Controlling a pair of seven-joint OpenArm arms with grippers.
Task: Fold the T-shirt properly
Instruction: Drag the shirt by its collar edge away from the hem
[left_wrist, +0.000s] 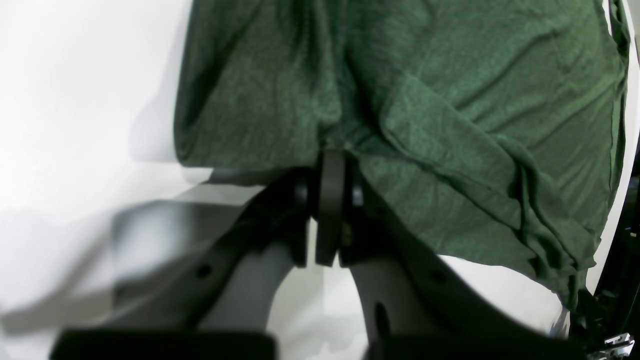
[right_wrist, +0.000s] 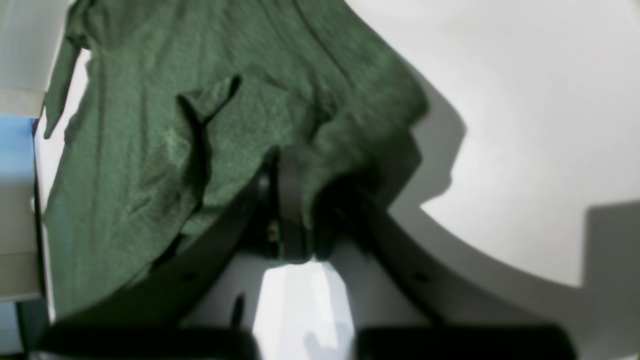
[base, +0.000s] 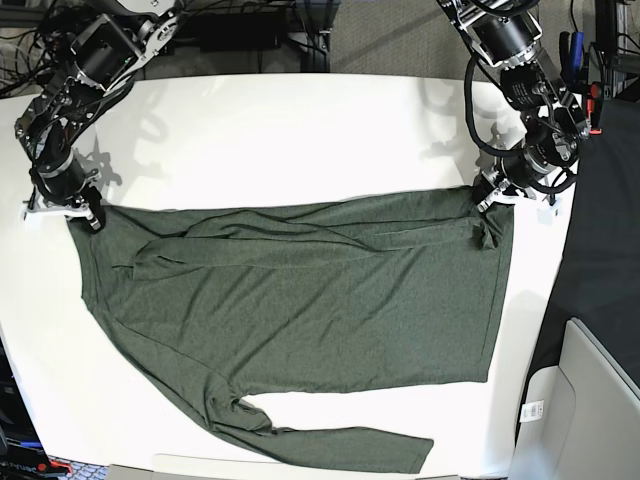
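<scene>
We see the T-shirt (base: 300, 300) spread flat on the white tabletop (base: 300, 130), our left end effector (left_wrist: 330, 160) and right end effector (right_wrist: 292, 155) each clamped on a far corner of its fabric.

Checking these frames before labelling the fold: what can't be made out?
- Base view: left pincer tips, hidden behind bunched T-shirt corner.
- Base view: right pincer too small to judge.
- Right wrist view: fabric at the jaws blurred.
- Left wrist view: shirt's top cut off by the frame edge.
</scene>
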